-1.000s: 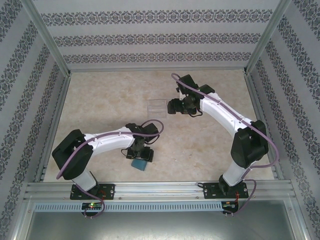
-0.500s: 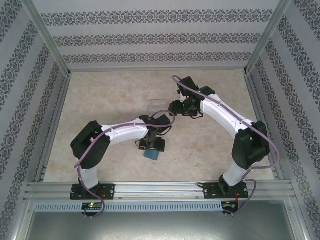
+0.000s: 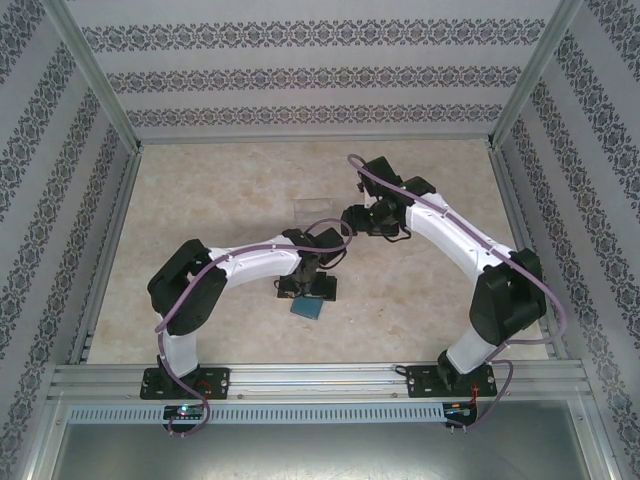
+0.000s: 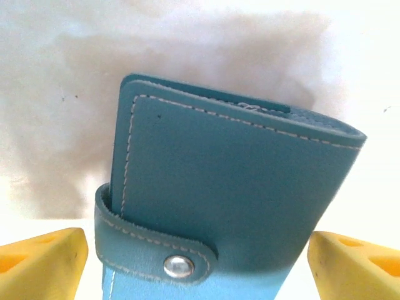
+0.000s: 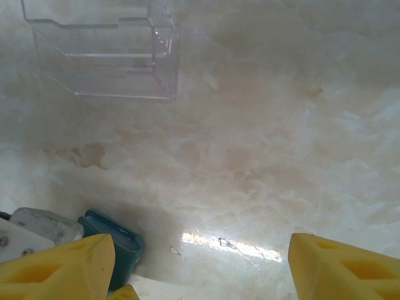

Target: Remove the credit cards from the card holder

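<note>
Top external view: smooth marbled bench (image 3: 200,200); clear rigid box (image 5: 106,56); stitched teal card holder (image 4: 237,187) lying near centre, folded, strap snapped, contents hidden. Straddling it, left tool (image 4: 197,269), jaws spread; right tool (image 5: 200,262) likewise spread, near box.

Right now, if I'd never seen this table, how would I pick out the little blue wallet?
Start at the beige marble-patterned table and follow the left white robot arm to its gripper near the middle front. Just under it is the small teal-blue stitched wallet, closed by a strap with a metal snap. Its solid colour separates it from the clear plastic box farther back.
</note>
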Robot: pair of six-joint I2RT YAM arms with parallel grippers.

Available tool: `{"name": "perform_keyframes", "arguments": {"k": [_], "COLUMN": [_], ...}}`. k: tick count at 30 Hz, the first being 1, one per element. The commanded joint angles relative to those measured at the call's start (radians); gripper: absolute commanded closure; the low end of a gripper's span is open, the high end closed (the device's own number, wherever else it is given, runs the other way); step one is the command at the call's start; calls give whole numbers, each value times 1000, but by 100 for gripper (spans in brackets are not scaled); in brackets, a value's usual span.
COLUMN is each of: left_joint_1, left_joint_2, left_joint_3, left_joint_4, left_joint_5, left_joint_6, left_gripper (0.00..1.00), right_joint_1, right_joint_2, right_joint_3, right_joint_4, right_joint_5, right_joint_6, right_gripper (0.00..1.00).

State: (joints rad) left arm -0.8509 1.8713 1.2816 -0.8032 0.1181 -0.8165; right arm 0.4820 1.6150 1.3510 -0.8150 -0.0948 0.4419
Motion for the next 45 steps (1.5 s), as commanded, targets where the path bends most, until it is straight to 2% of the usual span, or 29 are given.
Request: {"name": "perform_keyframes", "arguments": {"k": [1,5,9,14,21,29,33,40,45], "left_joint_1": [9,10,9,9,10,10,13,28,60], "left_joint_2": [-68,-102,-96,-71,-3,47,50,-3,-88], "left_joint_3": [12,10,23,25,38,37,37,1,-65], "left_joint_4": [-38,-68,-96,-105,-107,-106,-98,-39,53], "left_joint_5": [-34,-45,-1,19,6,-20,-8,23,104], "left_joint_6": [10,41,84,116,143,157,153,125,85], "left_gripper": [11,21,37,51,60,64,81,89,91], "right_joint_1": [6,9,10,11,26,75,101,126,137], "right_joint_2": [-49,-87,-117,-144,-185,-205,-217,-210,-172], "right_joint_3": [-43,-103,-154,-207,-290,-391,-455,-550,-590], "right_joint_4": [2,38,59,75,112,175,230,358,482], "right_joint_5": [-4,-40,-56,-62,-93,-132,-162,-227,-305], "right_joint_6": [20,49,69,89,135,205,254,331,385], "right_gripper": [27,27,28,28,30,32,33,35,36]}}
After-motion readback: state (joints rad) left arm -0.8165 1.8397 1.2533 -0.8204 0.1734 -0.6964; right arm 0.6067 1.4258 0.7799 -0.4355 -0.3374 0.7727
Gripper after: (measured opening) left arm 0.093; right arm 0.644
